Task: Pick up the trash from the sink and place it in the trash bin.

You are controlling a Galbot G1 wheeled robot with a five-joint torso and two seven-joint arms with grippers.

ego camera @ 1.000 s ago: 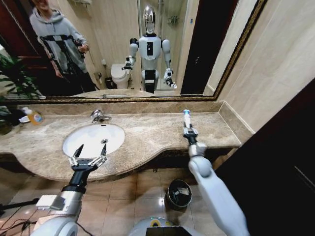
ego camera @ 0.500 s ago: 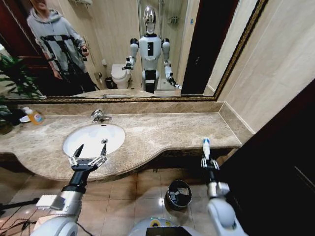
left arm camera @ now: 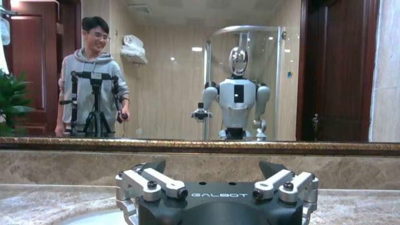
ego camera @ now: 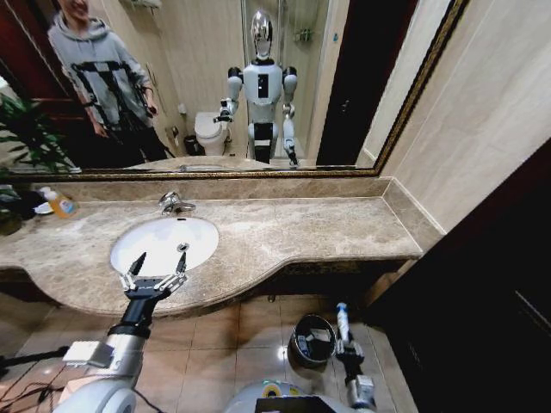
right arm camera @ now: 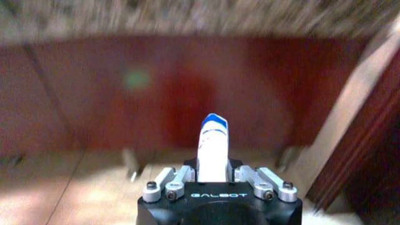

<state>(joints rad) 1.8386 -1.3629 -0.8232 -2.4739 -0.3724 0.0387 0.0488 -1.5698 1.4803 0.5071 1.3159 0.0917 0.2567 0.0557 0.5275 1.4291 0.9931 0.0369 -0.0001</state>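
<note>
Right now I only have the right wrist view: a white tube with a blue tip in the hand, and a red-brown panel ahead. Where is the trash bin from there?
Observer: The trash bin stands on the floor tiles just to the left of your right hand. The tube is beside the rim, not over the opening.
Operator: And the other arm?
Observer: The left hand is open, up at the front rim of the sink, well away from the bin.
</note>
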